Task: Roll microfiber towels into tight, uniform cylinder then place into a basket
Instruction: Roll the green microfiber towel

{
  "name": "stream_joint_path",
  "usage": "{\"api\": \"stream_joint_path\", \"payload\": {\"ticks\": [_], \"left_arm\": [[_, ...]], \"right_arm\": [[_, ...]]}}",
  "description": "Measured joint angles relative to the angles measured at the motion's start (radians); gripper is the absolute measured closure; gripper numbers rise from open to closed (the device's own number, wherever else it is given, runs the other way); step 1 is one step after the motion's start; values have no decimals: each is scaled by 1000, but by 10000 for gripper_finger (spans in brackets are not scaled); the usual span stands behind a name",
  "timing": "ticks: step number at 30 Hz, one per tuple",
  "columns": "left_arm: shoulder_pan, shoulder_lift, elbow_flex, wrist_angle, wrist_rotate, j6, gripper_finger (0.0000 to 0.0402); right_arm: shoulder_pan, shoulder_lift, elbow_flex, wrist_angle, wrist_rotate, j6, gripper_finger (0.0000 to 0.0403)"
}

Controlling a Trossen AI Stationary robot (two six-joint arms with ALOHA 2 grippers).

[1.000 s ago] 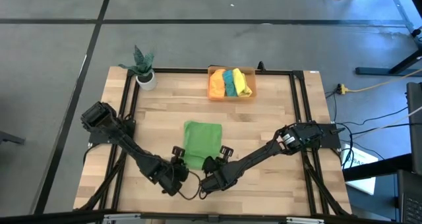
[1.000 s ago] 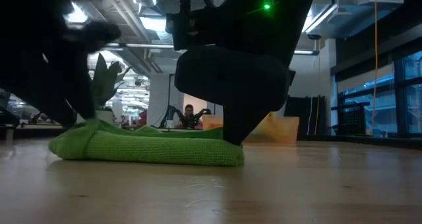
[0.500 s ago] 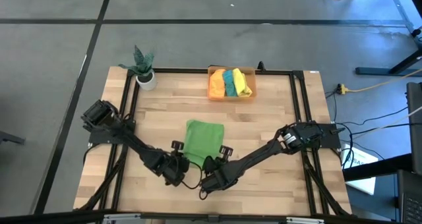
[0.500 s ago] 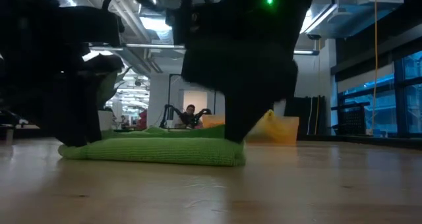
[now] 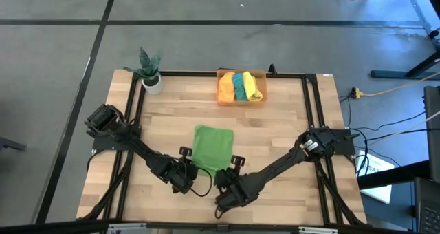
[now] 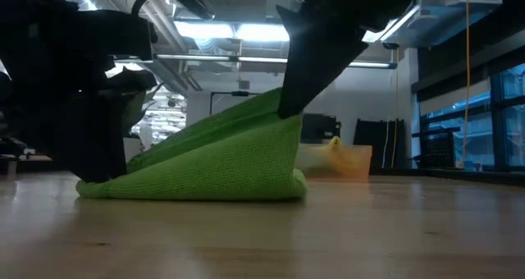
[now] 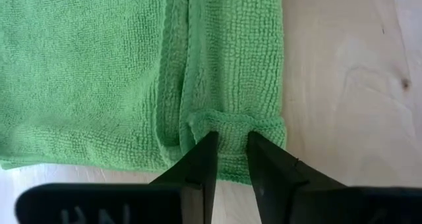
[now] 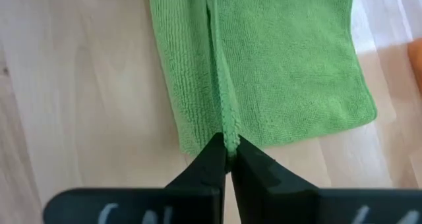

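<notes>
The right claw [image 8: 227, 148] is clenched on a thin ridge of the light green towel [image 5: 212, 147], holding that near corner raised off the surface [image 5: 289, 124], so the cloth slopes up to it in the low view. Just beside it, the left claw [image 7: 229, 148] stands slightly open over the towel's other near corner, low against the surface. Well beyond both claws, the basket [image 5: 240, 100] holds the orange, teal and yellow towels [image 5: 240, 86].
</notes>
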Motion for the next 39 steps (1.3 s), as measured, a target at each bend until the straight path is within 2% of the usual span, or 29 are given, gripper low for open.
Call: {"api": "stream_joint_path", "payload": {"ticks": [10,20,24,29,33,39], "left_arm": [[0,0,0,-1,0,0,327],[0,1,0,-2,1,0,327],[0,1,0,-3,1,0,327],[0,1,0,-3,1,0,327],[0,1,0,-3,1,0,327],[0,1,0,-3,2,0,327]], "right_arm": [[-15,0,0,9,-4,-30,371],[-66,5,0,10,-38,-36,281],[-75,5,0,6,-35,-58,257],[-64,3,59,-47,-35,-65,251],[-22,1,114,-52,-33,-158,253],[53,2,79,34,-38,-298,251]]}}
